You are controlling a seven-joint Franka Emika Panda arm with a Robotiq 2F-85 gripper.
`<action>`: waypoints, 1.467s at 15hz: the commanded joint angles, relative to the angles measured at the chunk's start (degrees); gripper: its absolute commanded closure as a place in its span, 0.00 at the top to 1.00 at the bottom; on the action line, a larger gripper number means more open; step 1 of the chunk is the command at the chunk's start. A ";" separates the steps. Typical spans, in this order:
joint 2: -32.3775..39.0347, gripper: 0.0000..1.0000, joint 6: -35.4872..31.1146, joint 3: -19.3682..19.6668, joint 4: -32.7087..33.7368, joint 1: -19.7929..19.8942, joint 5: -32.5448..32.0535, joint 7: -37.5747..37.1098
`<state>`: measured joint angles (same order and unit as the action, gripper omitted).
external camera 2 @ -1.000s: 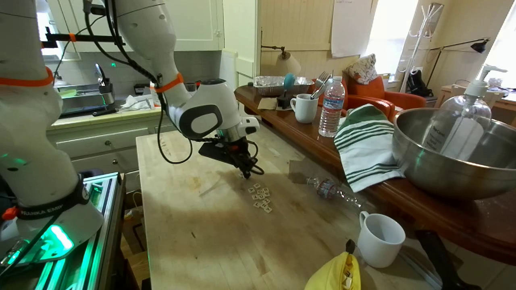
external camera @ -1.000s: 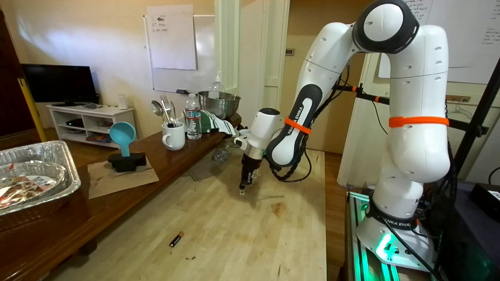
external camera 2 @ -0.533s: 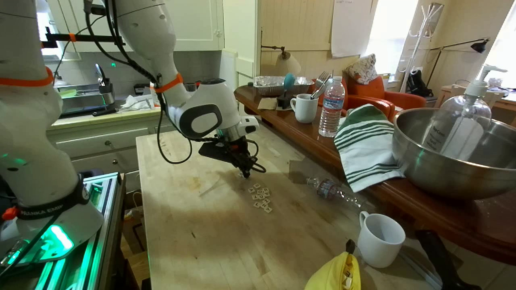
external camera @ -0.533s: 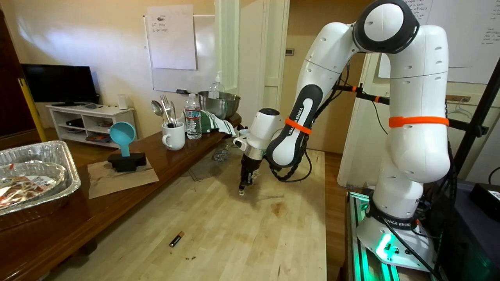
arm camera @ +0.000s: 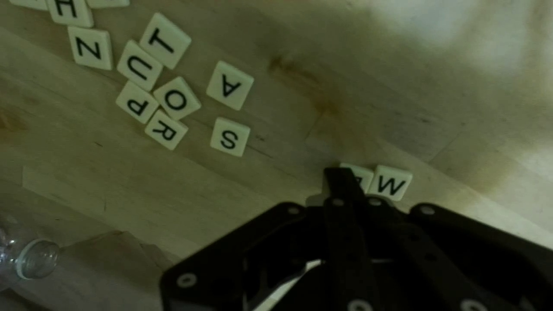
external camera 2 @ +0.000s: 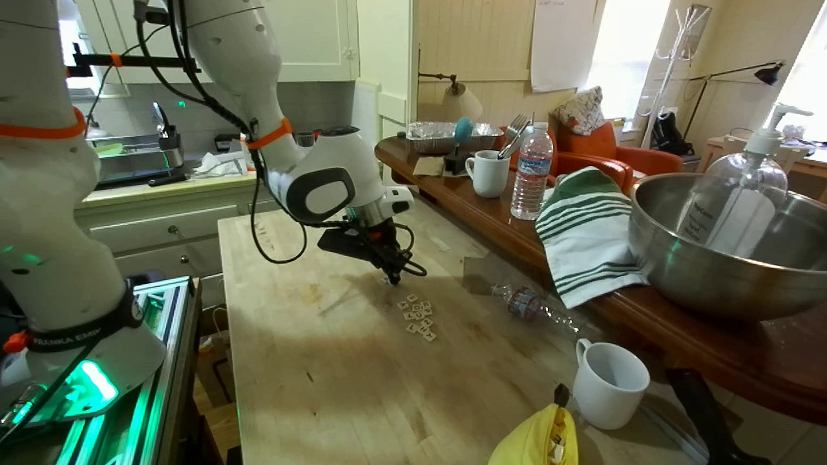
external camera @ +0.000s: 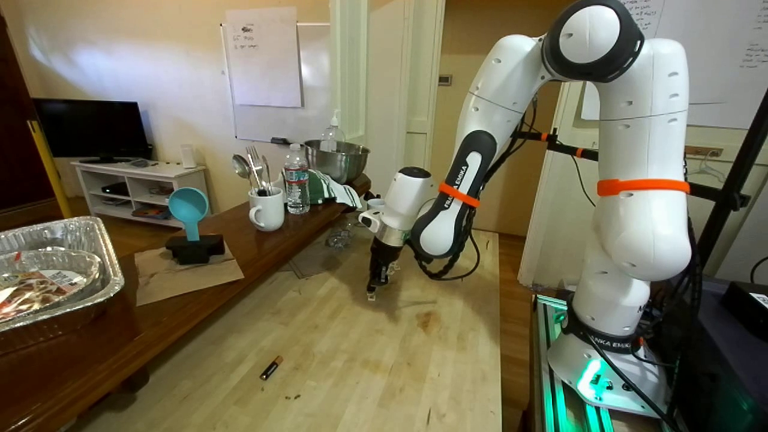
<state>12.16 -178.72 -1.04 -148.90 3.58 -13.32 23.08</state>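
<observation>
On the counter, a mug holds cutlery; closed jaws hang near letter tiles.

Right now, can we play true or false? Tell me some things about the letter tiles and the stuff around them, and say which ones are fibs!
1. The A tile and the S tile lie face up. True.
2. Those two tiles touch each other. False: there is a gap between them.
3. The gripper is shut and hides part of one tile in the wrist view. True.
4. The water bottle on the light tabletop stands upright. False: it lies on its side.
5. The clear pump bottle stands in the steel bowl. True.
6. The mug beside the yellow pouch is blue. False: it is white.
</observation>
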 commanded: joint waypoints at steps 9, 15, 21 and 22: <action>1.96 0.00 -2.64 -0.11 -1.40 0.48 -2.50 1.00; 2.05 0.00 -2.70 -0.06 -1.35 0.63 -2.77 1.23; 2.01 0.00 -2.42 -0.20 -1.52 0.80 -3.39 2.52; 2.00 0.00 -2.48 -0.19 -1.51 0.82 -3.45 2.62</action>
<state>12.16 -179.29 -1.13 -149.15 3.79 -15.04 25.27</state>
